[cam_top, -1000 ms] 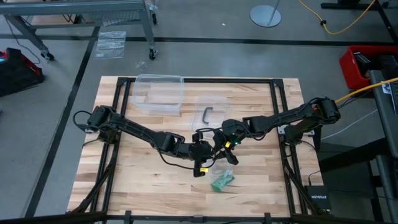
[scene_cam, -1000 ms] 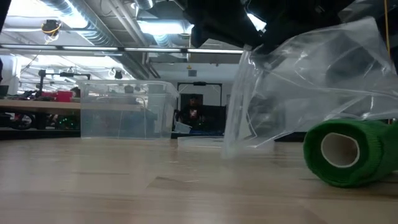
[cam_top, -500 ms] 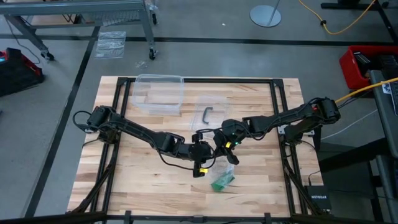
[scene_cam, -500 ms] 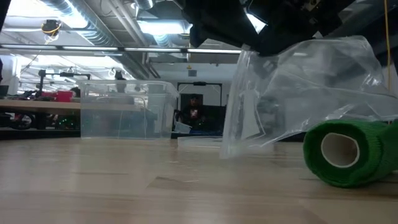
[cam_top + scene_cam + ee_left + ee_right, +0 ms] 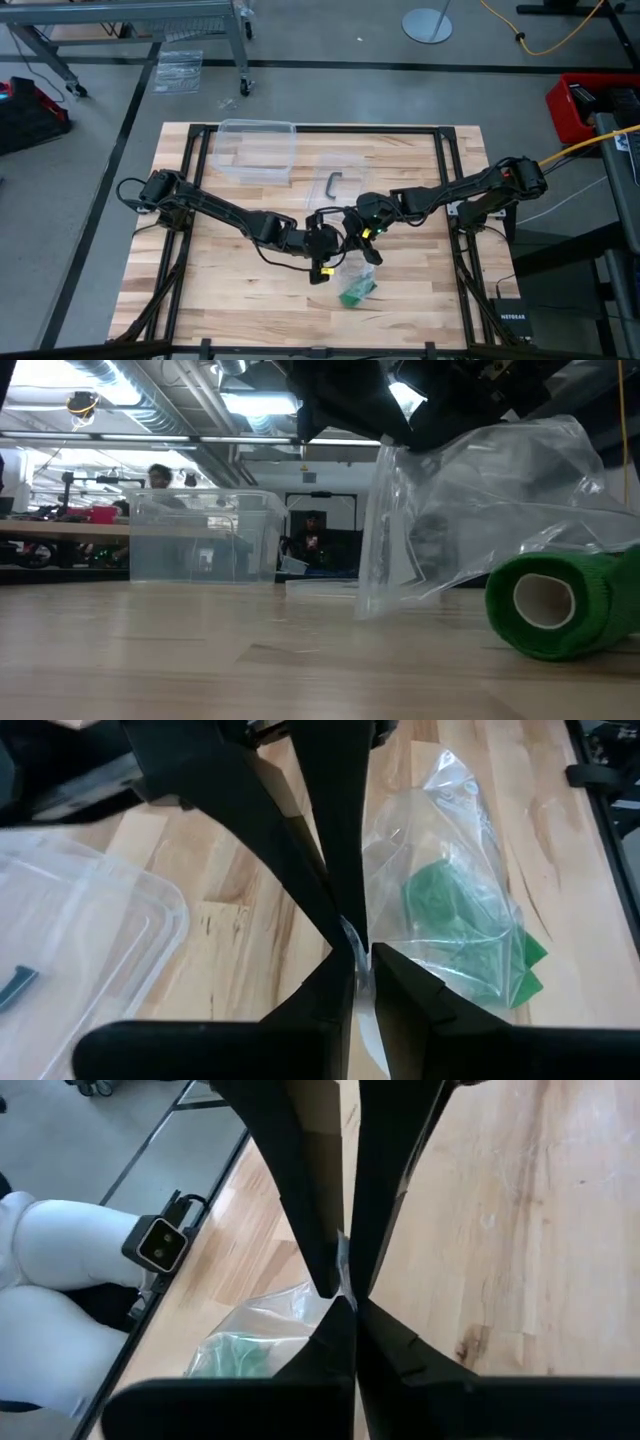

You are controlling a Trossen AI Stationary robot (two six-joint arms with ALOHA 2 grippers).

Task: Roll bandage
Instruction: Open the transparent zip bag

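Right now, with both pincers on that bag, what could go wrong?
1. Both pincers, left and right, pinch only the edge of the thin bag; the film could slip out or tear.
2. The bandage lies as a roll at the bag's mouth on the table; lifting might roll it away.

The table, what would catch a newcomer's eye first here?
Mid-table, both pincers meet over a clear plastic bag, each pinching its edge: the left pincer and the right pincer. A bright green bandage roll lies at the bag's mouth, and a clear plastic bin sits toward the far edge.
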